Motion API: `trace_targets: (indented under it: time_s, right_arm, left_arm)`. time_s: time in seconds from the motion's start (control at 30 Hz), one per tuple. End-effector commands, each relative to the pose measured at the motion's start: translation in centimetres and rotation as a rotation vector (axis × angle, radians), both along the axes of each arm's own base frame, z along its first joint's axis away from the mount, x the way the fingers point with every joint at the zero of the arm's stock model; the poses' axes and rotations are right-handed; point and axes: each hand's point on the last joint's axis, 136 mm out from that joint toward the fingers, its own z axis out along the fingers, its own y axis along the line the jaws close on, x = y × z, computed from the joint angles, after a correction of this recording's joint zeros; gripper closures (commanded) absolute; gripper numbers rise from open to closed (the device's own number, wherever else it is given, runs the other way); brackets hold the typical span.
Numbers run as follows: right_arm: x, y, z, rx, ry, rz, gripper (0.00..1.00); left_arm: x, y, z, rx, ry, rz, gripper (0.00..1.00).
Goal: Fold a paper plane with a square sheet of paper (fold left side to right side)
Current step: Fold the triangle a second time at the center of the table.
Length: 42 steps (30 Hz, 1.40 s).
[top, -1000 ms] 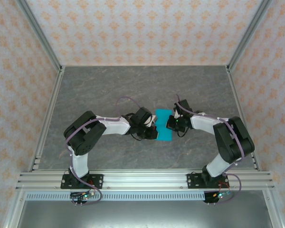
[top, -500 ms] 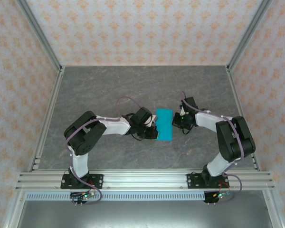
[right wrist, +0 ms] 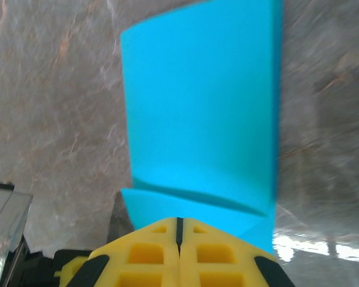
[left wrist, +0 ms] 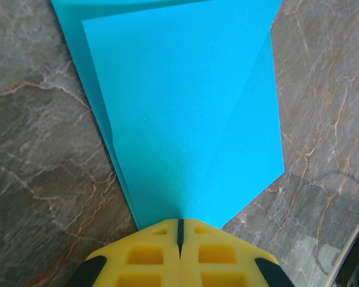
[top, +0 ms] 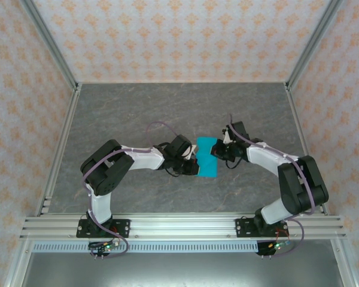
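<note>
Holding the square sheet of paper (top: 206, 156) on the table (top: 137, 107), already doubled over into a tall narrow shape but with no pointed nose yet, so more folds to do. Pressing down on its left side with the left gripper (left wrist: 180, 224), jaws pressed together. Holding the right gripper (right wrist: 179, 222) at its right edge, jaws pressed together too, hard to tell if on paper.

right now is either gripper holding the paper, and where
Nothing looks pinched. Shut left gripper rests on a corner of the paper, shut right gripper is at its right edge, hard to tell if on paper.
</note>
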Motion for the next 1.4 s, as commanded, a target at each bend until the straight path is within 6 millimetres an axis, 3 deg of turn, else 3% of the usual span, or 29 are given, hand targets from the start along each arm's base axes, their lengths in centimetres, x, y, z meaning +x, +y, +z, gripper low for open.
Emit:
trace_targets:
  time_s: [0.0,0.33,0.43,0.6,0.7,1.07,1.37]
  right_arm:
    - [-0.2,1.6,-0.9,0.062,0.030,0.010,1.00]
    - [-1.5,-0.3,-5.2,-0.090,0.156,-0.010,1.00]
    - [-1.7,-0.7,-5.6,-0.114,0.167,-0.012,1.00]
    - [-2.0,-0.9,-5.6,-0.126,0.174,-0.005,1.00]
    - [-2.2,-0.8,-5.7,-0.124,0.179,-0.001,1.00]
    - [-2.5,-0.9,-5.9,-0.131,0.185,0.002,1.00]
    - [-2.7,-1.5,-5.9,-0.171,0.187,0.006,1.00]
  left_arm:
    - [-2.1,3.5,-4.5,0.193,0.079,0.014,1.00]
    - [-0.6,1.0,-0.9,0.091,0.038,-0.004,1.00]
    - [0.0,-0.2,1.5,0.028,0.011,-0.014,1.00]
    - [0.9,-1.5,2.7,-0.006,0.001,-0.025,1.00]
    - [1.2,-1.7,1.4,0.010,0.023,-0.024,1.00]
    - [2.1,-2.8,1.2,-0.005,0.018,-0.038,1.00]
    - [0.4,0.1,-1.4,0.117,0.045,-0.038,1.00]
